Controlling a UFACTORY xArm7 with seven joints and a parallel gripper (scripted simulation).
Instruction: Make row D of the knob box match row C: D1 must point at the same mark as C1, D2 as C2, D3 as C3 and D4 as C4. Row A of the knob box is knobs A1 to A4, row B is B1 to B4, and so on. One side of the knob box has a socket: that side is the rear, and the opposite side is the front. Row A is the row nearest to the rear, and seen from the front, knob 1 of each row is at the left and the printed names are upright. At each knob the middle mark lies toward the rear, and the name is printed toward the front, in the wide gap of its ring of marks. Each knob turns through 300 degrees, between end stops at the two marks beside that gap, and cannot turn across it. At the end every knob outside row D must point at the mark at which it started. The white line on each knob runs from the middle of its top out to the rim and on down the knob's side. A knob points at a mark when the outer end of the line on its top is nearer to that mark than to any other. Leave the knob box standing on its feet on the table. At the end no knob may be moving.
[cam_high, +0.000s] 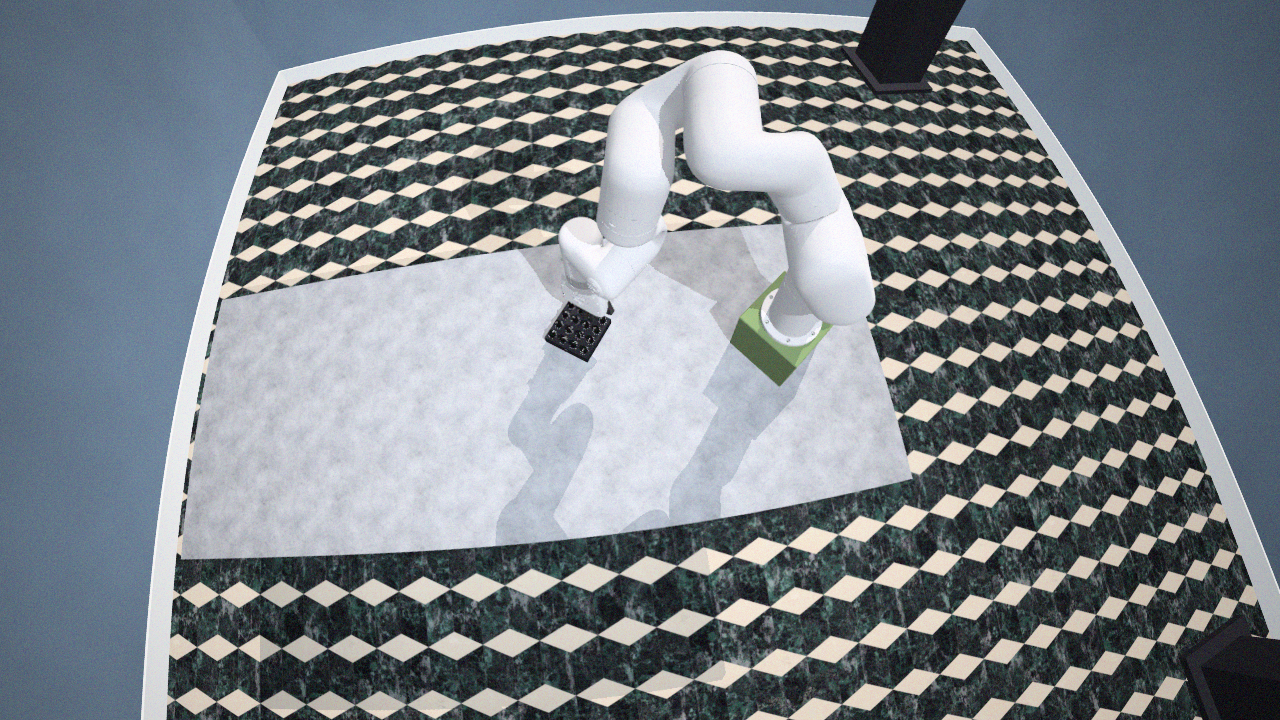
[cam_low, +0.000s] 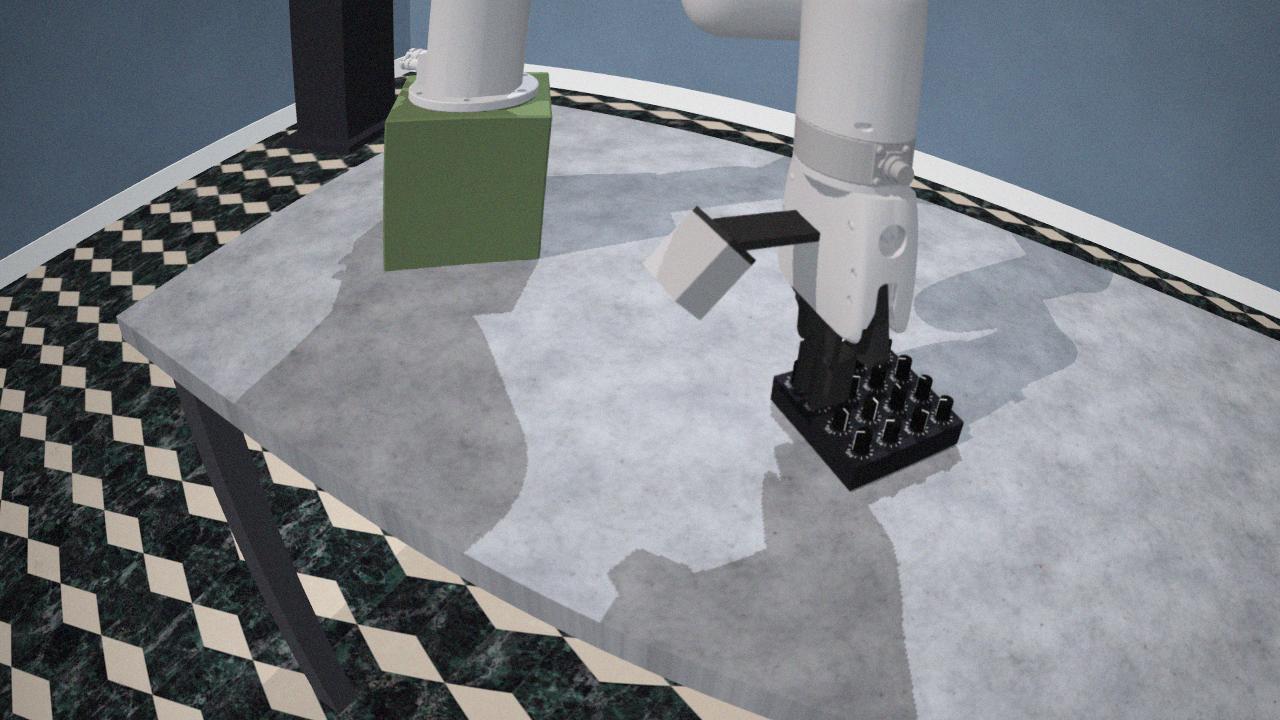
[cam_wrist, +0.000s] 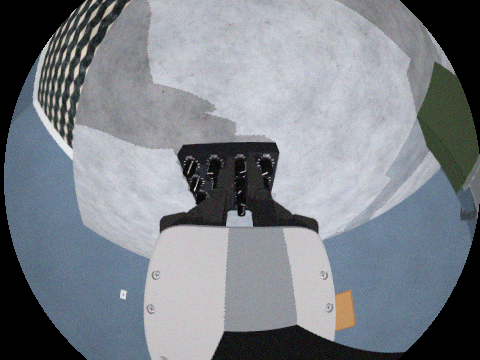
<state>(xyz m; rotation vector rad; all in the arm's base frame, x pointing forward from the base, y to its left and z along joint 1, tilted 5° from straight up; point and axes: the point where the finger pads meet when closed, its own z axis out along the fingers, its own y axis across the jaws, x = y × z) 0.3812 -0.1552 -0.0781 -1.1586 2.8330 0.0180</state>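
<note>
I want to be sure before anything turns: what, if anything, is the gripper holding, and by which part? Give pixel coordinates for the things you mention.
A knob (cam_wrist: 240, 184) of the knob box (cam_high: 572, 349) (cam_low: 854, 474) (cam_wrist: 227, 148), apparently, pinched by its sides; I can't tell which one.

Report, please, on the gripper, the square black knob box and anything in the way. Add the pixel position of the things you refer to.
Black-fingered gripper (cam_high: 605, 310) (cam_low: 825, 401) (cam_wrist: 240, 167) shut on a round black knob (cam_wrist: 240, 185); knob box (cam_high: 567, 351) (cam_low: 904, 458) (cam_wrist: 228, 148) standing on the mottled grey table (cam_high: 358, 402) (cam_low: 626, 402) (cam_wrist: 300, 75); fingers hiding some knobs.
</note>
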